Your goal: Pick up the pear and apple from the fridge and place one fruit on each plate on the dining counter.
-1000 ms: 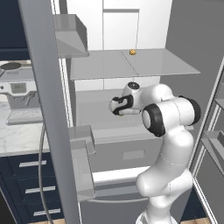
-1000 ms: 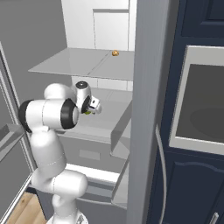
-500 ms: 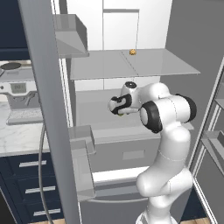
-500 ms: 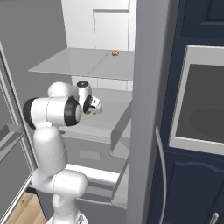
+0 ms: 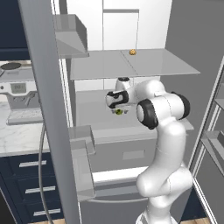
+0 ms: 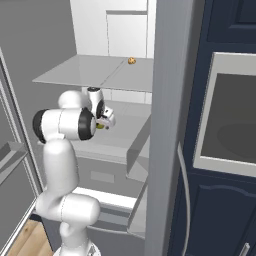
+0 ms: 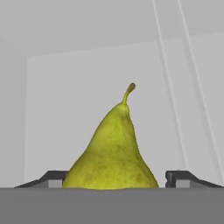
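Hand view first: the pear (image 7: 111, 151) stands right in front of the hand (image 7: 113, 179), nearly centred between its two dark fingertips (image 7: 54, 177) — one at each flank of the fruit's broad lower body. A sliver of gap shows only on the right side, so the fingers bracket the pear, and I cannot tell whether they are pressing on it. Its long axis runs straight up this picture, stem at the top, fat end down at the fingertips, so the hand's closing line crosses the widest part of the body.

From the left base view, the white arm reaches into the open fridge (image 5: 131, 70), the hand at the middle shelf, with a yellow-green speck of the pear (image 5: 118, 111) just under it, over the shelf. The right base view gives the same: pear (image 6: 101, 126) at the hand (image 6: 105, 120), around the middle of the shelf's depth.

Farther back and higher, a small tan-orange lump (image 5: 132, 52) sits on the upper shelf, well apart.

My guess — all that's left for the grasp is to squeeze; no sideways correction looks needed.
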Robot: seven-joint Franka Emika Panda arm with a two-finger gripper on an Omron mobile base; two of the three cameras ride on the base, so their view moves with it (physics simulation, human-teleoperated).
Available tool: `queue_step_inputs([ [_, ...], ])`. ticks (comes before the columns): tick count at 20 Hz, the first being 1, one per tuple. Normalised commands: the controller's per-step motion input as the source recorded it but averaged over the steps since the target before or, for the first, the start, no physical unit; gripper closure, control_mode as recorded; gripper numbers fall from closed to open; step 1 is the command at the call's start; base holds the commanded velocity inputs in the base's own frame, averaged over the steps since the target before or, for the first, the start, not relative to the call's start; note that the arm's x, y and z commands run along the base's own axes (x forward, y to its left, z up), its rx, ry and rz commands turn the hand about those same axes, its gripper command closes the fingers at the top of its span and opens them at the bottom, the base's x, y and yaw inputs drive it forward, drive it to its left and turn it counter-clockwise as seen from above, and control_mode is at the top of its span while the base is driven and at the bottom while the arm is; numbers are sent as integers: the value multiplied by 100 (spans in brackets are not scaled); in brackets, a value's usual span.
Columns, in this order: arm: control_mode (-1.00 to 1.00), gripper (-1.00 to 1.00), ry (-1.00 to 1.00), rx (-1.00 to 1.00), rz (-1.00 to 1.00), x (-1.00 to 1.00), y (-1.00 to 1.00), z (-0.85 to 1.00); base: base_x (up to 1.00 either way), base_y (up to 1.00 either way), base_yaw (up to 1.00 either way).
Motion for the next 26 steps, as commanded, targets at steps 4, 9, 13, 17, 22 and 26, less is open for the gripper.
queue_step_inputs([
  [4, -100, 100, 14, 0, 0, 0, -25, -64, 0, 0, 0],
  [9, -100, 100, -21, 1, 2, -25, -2, -31, 0, 0, 0],
  [13, -100, 100, -55, 12, 5, -37, 0, -23, 0, 0, 0],
  [17, -100, 100, -53, 17, 4, -35, -1, -15, 0, 0, 0],
  [22, -100, 100, -21, 3, 0, -74, -31, 37, 0, 0, 0],
  [26, -100, 100, -2, -13, 4, -100, -53, 99, 0, 0, 0],
])
